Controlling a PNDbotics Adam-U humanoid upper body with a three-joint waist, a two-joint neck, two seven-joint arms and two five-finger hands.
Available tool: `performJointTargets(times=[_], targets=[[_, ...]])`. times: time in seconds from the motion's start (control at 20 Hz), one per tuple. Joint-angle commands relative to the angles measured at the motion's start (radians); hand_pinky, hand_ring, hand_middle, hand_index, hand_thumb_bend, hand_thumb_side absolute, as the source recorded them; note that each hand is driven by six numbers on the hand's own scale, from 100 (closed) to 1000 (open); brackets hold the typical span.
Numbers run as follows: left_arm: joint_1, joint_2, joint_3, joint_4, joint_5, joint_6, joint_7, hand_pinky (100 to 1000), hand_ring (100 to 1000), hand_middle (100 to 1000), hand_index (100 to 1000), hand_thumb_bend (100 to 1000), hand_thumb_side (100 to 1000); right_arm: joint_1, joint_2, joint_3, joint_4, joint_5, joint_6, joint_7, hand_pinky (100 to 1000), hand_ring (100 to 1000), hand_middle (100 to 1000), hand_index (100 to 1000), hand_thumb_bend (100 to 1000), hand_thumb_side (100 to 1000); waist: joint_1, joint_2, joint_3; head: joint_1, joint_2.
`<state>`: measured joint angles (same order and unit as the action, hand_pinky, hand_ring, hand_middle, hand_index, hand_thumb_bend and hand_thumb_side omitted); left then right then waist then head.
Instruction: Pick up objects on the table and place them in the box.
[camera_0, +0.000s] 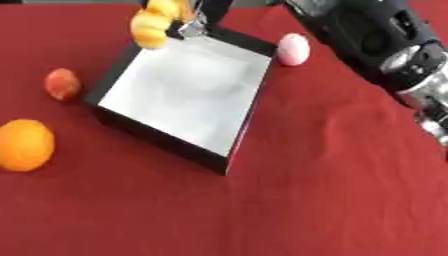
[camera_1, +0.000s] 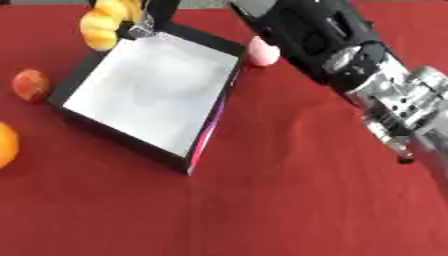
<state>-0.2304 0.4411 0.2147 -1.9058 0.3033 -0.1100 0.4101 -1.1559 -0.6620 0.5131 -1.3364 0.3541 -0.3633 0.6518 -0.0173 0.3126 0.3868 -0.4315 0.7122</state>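
An orange (camera_0: 24, 145) lies on the red cloth (camera_0: 332, 200), nearest, left of the box (camera_0: 188, 90). A small red fruit (camera_0: 62, 83) lies just left of the box. A pink egg-shaped item (camera_0: 293, 49) sits beside the box's far right corner. Over the far left corner, the right hand (camera_0: 194, 19) holds a yellow item (camera_0: 156, 22); finger state cannot be determined.
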Motion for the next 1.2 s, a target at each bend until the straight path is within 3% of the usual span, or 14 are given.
performJointTargets(times=[0.05,0.35,0.5,0.55,0.65,0.85,1.1,1.2], targets=[[-0.011,0.033,0.013,-0.017,-0.004,0.000,0.001,868,797,784,802,157,765,-0.001,0.016,-0.004,0.048,0.055,-0.037,0.000,784,629,486,601,190,100,-0.009,0.001,0.005,-0.010,-0.016],[-0.013,0.030,0.012,-0.019,-0.008,0.001,-0.001,869,797,784,802,156,766,0.031,0.024,-0.004,0.103,0.154,-0.085,-0.018,797,673,530,651,277,100,-0.011,0.009,0.005,-0.004,-0.015],[-0.011,0.028,0.011,-0.019,-0.007,0.000,-0.003,869,798,784,802,155,767,0.033,0.021,-0.007,0.111,0.182,-0.111,0.004,868,791,717,827,379,100,-0.010,0.009,0.001,0.000,-0.012],[-0.010,0.028,0.011,-0.018,-0.007,0.001,-0.003,869,798,785,802,155,767,0.031,0.019,-0.010,0.108,0.189,-0.122,0.016,890,822,754,854,404,120,-0.008,0.008,-0.001,0.000,-0.012],[-0.009,0.027,0.011,-0.018,-0.009,0.001,-0.004,869,798,785,802,156,767,0.027,0.013,-0.019,0.102,0.207,-0.135,0.037,922,858,786,873,444,283,-0.007,0.007,-0.003,0.000,-0.010],[-0.005,0.029,0.011,-0.017,-0.010,0.001,-0.003,869,799,785,803,156,768,0.024,-0.009,-0.037,0.090,0.225,-0.139,0.040,938,871,813,895,426,391,-0.007,0.003,-0.007,0.004,-0.006],[0.001,0.031,0.012,-0.015,-0.011,0.002,0.003,869,800,786,803,155,767,0.018,-0.075,-0.065,0.041,0.142,-0.110,0.025,941,872,819,897,397,359,-0.008,-0.005,-0.016,0.012,0.002],[0.003,0.032,0.013,-0.015,-0.012,0.002,0.008,869,801,788,804,157,765,0.016,-0.113,-0.084,0.008,0.085,-0.087,0.025,932,862,818,890,344,305,-0.007,-0.009,-0.022,0.019,0.005]])
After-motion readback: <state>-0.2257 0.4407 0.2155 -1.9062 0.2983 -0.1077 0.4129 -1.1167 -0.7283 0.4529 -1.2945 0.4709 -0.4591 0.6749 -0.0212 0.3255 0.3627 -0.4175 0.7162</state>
